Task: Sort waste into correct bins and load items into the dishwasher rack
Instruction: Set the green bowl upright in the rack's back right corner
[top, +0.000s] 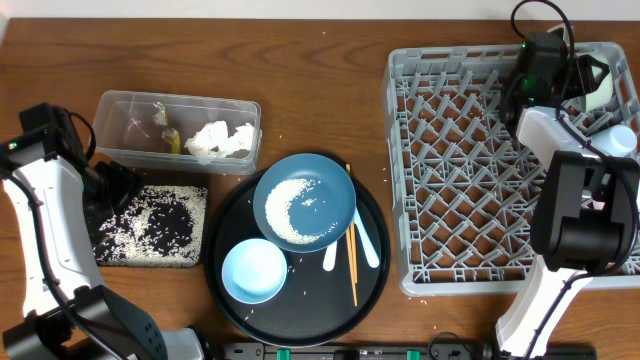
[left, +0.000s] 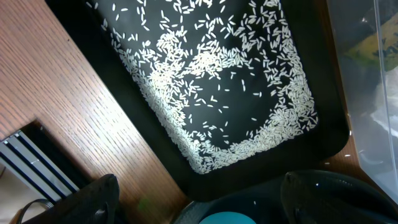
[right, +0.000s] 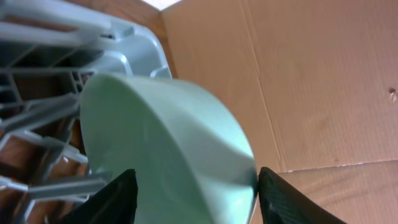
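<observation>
The right gripper (right: 194, 177) has its 2 black fingers parted, 1 on each side of the pale-green bowl (right: 161, 137), whose smooth matte wall curves between them. The bowl leans on edge in the far right corner of the dishwasher rack (top: 450, 170), a light-grey plastic crate with a diamond lattice floor and upright pegs. The left gripper (left: 199, 190) hangs wide open and empty above the flat black tray (left: 326, 124), where loose white rice grains (left: 211, 68) lie in a ragged ring. Beside that tray, the clear tub (top: 180, 97) holds crumpled napkins (top: 222, 140) and a yellow-green wrapper (top: 170, 140). On the round black tray (top: 375, 270) sit a glossy dark-blue dish (top: 330, 185) dusted with rice, a light-blue bowl (top: 254, 270), 2 white spoons (top: 370, 250) and thin wooden chopsticks (top: 352, 265).
</observation>
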